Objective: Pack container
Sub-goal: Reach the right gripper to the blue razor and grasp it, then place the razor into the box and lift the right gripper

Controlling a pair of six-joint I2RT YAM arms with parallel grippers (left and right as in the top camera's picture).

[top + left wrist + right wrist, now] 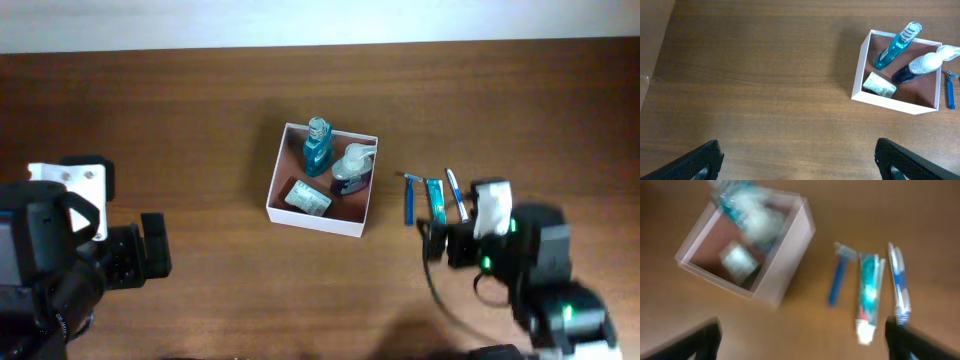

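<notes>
Overhead: container (315,223) with bottles (318,147), perhaps packet (307,199).

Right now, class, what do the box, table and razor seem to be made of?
Box: probably matt white cardboard, with thin flat walls and a pinkish-brown inside. Table: wood or wood-look laminate, brown with visible grain. Razor: likely blue plastic, evenly coloured; too small to be sure.
</notes>
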